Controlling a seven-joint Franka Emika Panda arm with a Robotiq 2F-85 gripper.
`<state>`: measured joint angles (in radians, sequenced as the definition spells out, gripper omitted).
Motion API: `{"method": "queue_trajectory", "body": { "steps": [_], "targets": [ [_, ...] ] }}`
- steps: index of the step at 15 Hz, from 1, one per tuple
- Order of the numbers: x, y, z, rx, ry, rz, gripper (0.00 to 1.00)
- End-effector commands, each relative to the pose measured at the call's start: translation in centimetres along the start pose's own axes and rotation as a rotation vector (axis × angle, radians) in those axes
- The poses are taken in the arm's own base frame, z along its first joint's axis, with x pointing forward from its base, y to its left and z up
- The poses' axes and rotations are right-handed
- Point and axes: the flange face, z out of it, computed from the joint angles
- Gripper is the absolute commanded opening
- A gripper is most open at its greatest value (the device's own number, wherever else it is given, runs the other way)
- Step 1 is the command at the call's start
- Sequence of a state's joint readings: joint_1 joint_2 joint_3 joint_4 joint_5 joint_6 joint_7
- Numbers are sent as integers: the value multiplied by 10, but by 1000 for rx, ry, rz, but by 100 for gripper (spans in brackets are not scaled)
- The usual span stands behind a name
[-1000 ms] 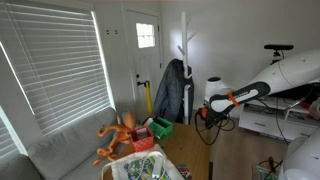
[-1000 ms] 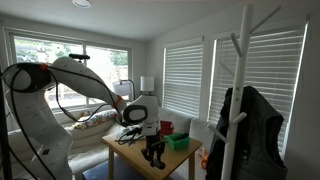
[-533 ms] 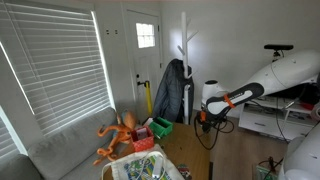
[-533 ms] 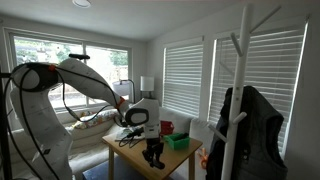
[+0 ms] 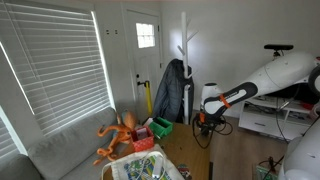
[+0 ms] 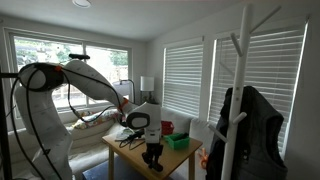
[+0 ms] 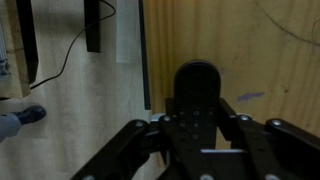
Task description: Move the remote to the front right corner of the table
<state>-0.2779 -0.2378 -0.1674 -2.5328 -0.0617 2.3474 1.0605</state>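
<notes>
In the wrist view my gripper (image 7: 197, 135) is shut on the black remote (image 7: 197, 88), whose rounded end sticks out past the fingers. It hangs over the brown wooden table (image 7: 265, 55), close to the table's edge, with pale floor beyond. In both exterior views the gripper (image 5: 205, 118) (image 6: 152, 153) sits low over the table (image 5: 187, 148) (image 6: 126, 151); the remote is too small to make out there.
A green bin (image 5: 160, 127) (image 6: 178, 142) and a red object stand on the table. An orange octopus toy (image 5: 120, 133) lies on the grey couch (image 5: 60, 150). A coat rack with a dark jacket (image 5: 172, 90) stands nearby. Black cables (image 7: 60, 50) lie on the floor.
The arm has shifted slightly sideways and lowered the gripper towards the table top, with the remote still held.
</notes>
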Motion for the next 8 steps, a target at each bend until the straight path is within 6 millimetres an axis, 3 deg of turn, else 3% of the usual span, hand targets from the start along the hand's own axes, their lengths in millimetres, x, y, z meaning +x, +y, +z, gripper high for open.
{"method": "queue_trajectory", "body": {
  "steps": [1, 5, 8],
  "targets": [
    [6, -3, -6, 29, -25, 9, 73],
    [8, 2, -25, 74, -14, 31, 99],
    [7, 15, -60, 203, 8, 21, 100]
  ]
}}
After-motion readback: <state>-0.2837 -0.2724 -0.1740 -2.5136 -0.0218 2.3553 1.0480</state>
